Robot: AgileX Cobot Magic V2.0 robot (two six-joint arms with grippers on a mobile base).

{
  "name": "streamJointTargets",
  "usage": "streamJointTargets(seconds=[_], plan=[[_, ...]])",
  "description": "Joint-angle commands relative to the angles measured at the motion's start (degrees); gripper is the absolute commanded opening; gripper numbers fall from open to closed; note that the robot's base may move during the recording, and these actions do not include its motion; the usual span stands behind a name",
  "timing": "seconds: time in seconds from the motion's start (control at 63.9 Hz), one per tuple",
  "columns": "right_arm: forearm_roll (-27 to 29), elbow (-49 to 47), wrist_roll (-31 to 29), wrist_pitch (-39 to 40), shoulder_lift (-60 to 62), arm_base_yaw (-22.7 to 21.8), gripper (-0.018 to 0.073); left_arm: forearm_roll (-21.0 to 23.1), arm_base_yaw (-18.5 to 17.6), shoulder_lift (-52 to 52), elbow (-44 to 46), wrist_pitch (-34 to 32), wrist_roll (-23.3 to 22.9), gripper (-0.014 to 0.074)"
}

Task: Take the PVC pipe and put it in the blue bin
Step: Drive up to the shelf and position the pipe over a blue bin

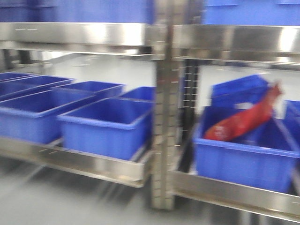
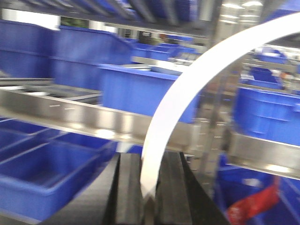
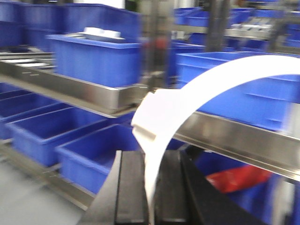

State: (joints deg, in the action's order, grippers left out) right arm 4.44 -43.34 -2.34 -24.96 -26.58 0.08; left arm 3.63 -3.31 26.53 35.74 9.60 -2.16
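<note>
Starting nearest the wrist cameras, we see the left gripper (image 2: 149, 157) with its black fingers (image 2: 129, 187) closed on the lower end of the PVC pipe (image 2: 187, 89), a white arch that rises from the jaws and sweeps up to the right. We see the right gripper (image 3: 151, 155) clamped the same way on a second white arch (image 3: 197, 89), whose near end shows a stepped lip. Both pieces hang in the air in front of the racks, outside every bin. Behind them run steel shelf rails (image 3: 234, 136) carrying rows of blue bins (image 3: 89, 157), with more bins on the shelves farther back. In the blurred front view, a steel upright (image 1: 164, 117) divides the rack. Right of it we see one blue bin (image 1: 243, 164) holding a red bag (image 1: 243, 123).
</note>
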Motion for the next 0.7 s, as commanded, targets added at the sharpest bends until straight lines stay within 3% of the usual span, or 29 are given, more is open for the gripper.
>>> streamJointTargets(seconds=[0.0, 0.689], plan=[[-0.3, 0.1, -0.4, 1.4, 0.0, 0.1, -0.0161, 0.1, 0.3, -0.4, 0.5, -1.6, -0.2, -0.0111], [-0.3, 0.1, -0.4, 1.4, 0.0, 0.1, -0.0161, 0.1, 0.3, -0.4, 0.5, -1.6, -0.2, -0.0111]])
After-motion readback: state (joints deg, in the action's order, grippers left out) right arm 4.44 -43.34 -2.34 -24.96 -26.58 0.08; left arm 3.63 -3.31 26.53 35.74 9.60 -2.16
